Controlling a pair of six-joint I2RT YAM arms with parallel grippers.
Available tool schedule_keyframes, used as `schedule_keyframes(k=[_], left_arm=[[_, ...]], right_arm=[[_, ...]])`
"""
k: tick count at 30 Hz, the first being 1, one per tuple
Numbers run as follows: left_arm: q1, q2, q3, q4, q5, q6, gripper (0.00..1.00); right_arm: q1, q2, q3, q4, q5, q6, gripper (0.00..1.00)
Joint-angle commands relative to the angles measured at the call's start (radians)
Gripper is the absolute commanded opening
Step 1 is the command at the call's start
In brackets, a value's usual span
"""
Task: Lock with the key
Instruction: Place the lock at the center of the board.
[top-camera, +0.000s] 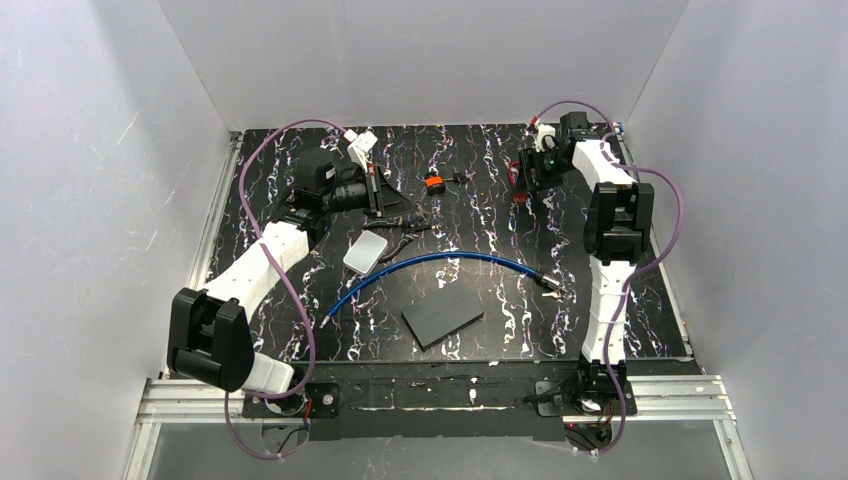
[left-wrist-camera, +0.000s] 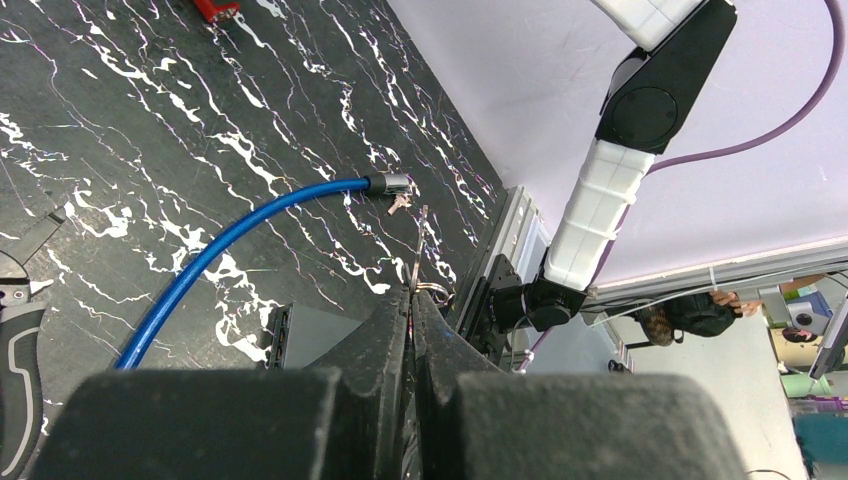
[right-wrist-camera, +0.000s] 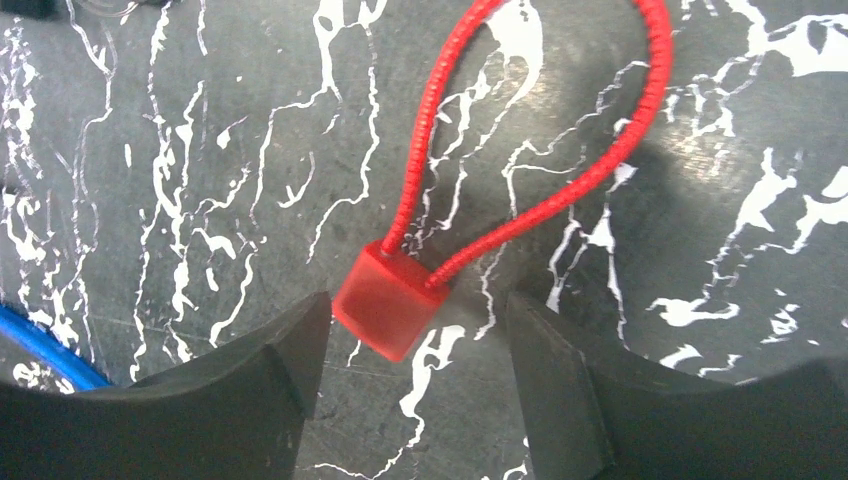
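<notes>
The lock, a long bright-blue cable (top-camera: 440, 262), lies in an arc across the middle of the mat. Its silver metal end piece (left-wrist-camera: 388, 184) shows in the left wrist view ahead of my left gripper (left-wrist-camera: 411, 295). That gripper is shut on the key (left-wrist-camera: 420, 250), whose thin metal blade and ring stick out past the fingertips. In the top view my left gripper (top-camera: 376, 192) is at the back left, above the cable. My right gripper (right-wrist-camera: 417, 300) is open at the back right. A small red loop's cube (right-wrist-camera: 390, 300) lies on the mat between its fingers, untouched.
A white case (top-camera: 365, 252) lies beside the cable's left half and a dark flat box (top-camera: 443, 315) in front of it. An orange-and-black item (top-camera: 434, 183) sits at the back centre. The red loop (right-wrist-camera: 560, 130) stretches away from the right fingers. White walls stand on three sides.
</notes>
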Motion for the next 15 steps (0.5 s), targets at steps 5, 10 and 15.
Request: schedule_keyframes(k=[5, 10, 15], left_arm=[[0.003, -0.017, 0.025, 0.000, 0.012, 0.000, 0.00], [0.002, -0.018, 0.029, 0.004, 0.017, -0.010, 0.00], [0.003, -0.023, 0.021, 0.018, 0.032, -0.024, 0.00]], right_arm=[[-0.040, -0.158, 0.055, -0.040, -0.006, -0.037, 0.80], [-0.022, -0.327, -0.053, -0.030, -0.302, 0.004, 0.80], [0.136, -0.576, -0.307, 0.089, -0.577, 0.074, 0.80]])
